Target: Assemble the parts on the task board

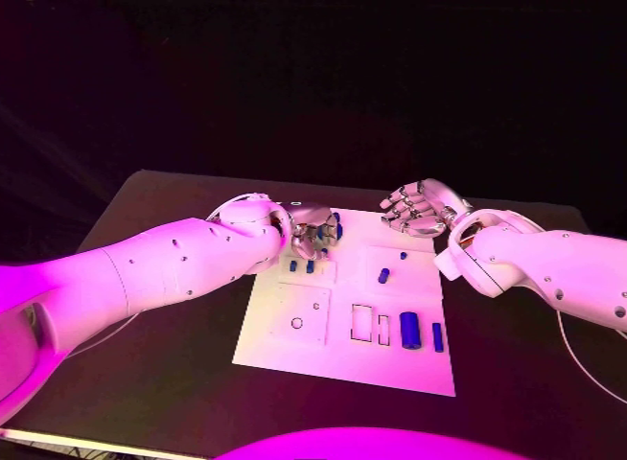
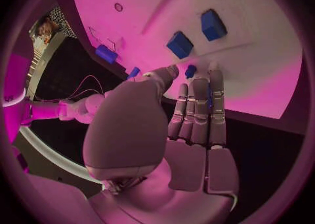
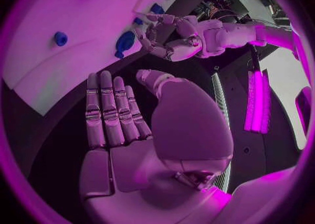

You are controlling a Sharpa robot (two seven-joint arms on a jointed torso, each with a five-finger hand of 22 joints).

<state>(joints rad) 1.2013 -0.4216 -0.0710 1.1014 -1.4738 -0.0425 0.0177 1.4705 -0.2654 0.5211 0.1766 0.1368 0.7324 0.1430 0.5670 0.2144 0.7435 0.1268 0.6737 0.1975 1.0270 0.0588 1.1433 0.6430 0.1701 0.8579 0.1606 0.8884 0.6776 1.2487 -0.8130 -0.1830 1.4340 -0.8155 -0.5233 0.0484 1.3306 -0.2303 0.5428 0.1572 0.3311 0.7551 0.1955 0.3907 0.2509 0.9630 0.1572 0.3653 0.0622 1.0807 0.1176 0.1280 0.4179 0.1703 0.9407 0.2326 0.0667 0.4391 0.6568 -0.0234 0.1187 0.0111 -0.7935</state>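
The white task board (image 1: 344,359) lies in the middle of the table. My left hand (image 1: 311,230) is at the board's far left corner, its thumb and fingertips part open above a small blue part (image 2: 191,71), which also shows beside those fingertips (image 3: 125,43). My right hand (image 1: 422,209) hovers open over the board's far right edge, palm down and holding nothing, with its fingers (image 3: 108,108) straight. Loose blue parts lie on the board: two blocks (image 1: 301,265), two pegs (image 1: 384,276), a cylinder (image 1: 410,329) and a thin bar (image 1: 437,335).
The black table (image 1: 162,383) runs round the board on all sides. Rectangular recesses (image 1: 360,323) and a round hole (image 1: 297,323) are cut in the board's near half. A thin cable (image 1: 591,374) trails on the table under my right arm.
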